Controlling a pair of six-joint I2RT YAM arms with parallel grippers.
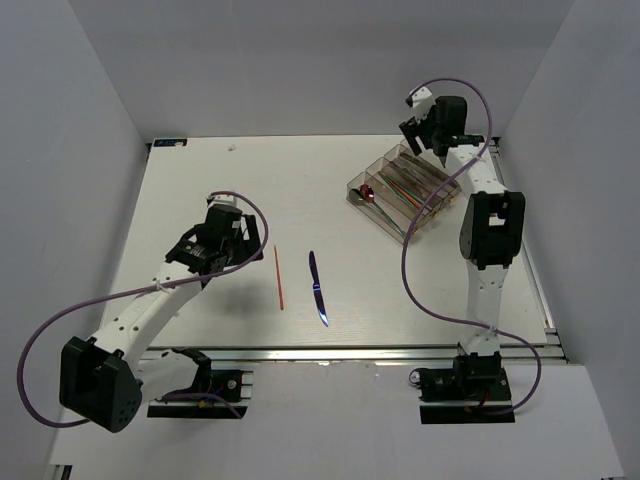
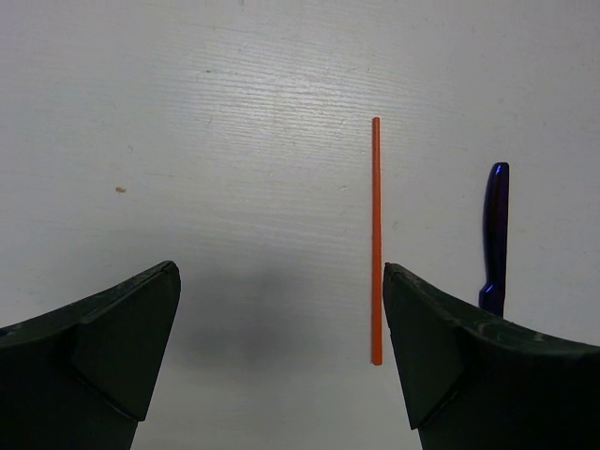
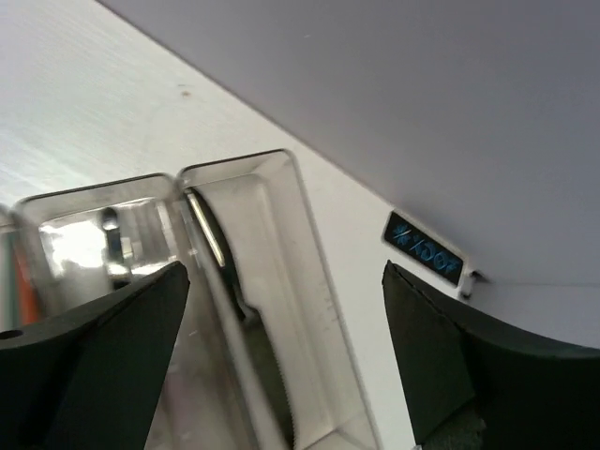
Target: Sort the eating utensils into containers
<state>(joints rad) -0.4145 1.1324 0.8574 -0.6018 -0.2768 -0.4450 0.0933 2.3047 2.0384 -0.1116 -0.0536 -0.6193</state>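
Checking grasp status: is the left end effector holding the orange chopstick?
No, the orange chopstick lies loose on the table, and the left end effector is open and empty.

Top external: high, from near edge, looking down on whole white table [image 1: 250,190]. Left wrist: close above thin orange chopstick [image 2: 375,239]. Right wrist: close over clear plastic organiser tray [image 3: 272,272]. Both shared with top.
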